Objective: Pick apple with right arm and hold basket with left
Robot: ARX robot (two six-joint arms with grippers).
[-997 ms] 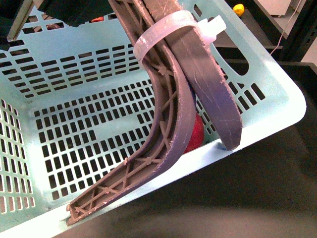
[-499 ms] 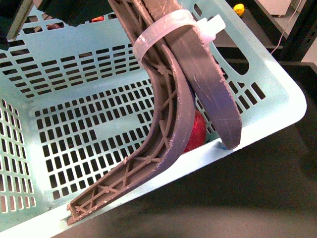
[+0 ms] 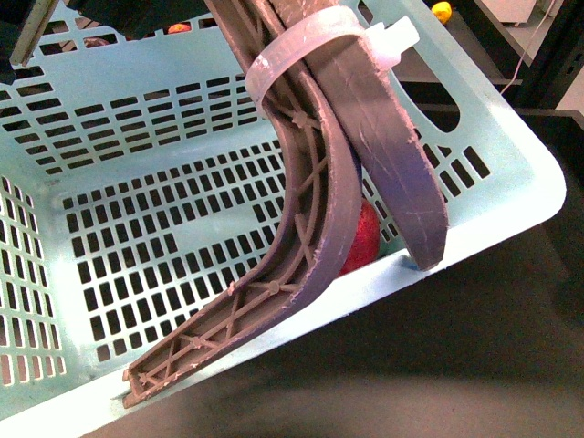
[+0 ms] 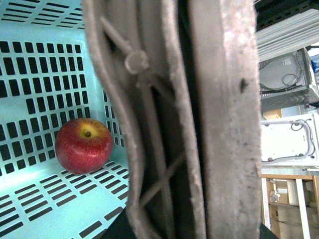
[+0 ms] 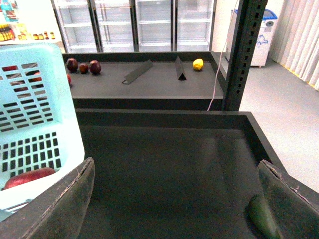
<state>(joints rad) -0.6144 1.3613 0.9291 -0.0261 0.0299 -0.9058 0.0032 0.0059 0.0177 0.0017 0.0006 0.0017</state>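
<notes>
The pale mint-blue basket (image 3: 493, 182) fills the front view, tilted, its two brown ribbed handles (image 3: 338, 173) bound together by a white zip tie. My left gripper (image 4: 192, 226) is shut on those handles, which block most of the left wrist view. The red apple (image 4: 83, 146), with a yellow patch at its stem, lies on the basket floor (image 4: 45, 64) in a corner. In the front view the apple (image 3: 362, 239) peeks out from behind the handles. My right gripper (image 5: 177, 199) hangs open beside the basket (image 5: 45, 99), over a dark tray, nothing between its fingers.
A green object (image 5: 261, 216) lies on the dark tray (image 5: 164, 149) by one right finger. On the shelf behind are dark red fruits (image 5: 83, 66), a lemon (image 5: 198, 64) and slanted dividers (image 5: 137, 72). A black post (image 5: 244, 50) stands at the tray's far corner.
The basket and its handles have shifted slightly upward in the front view. The apple stays in the same corner behind the handles.
</notes>
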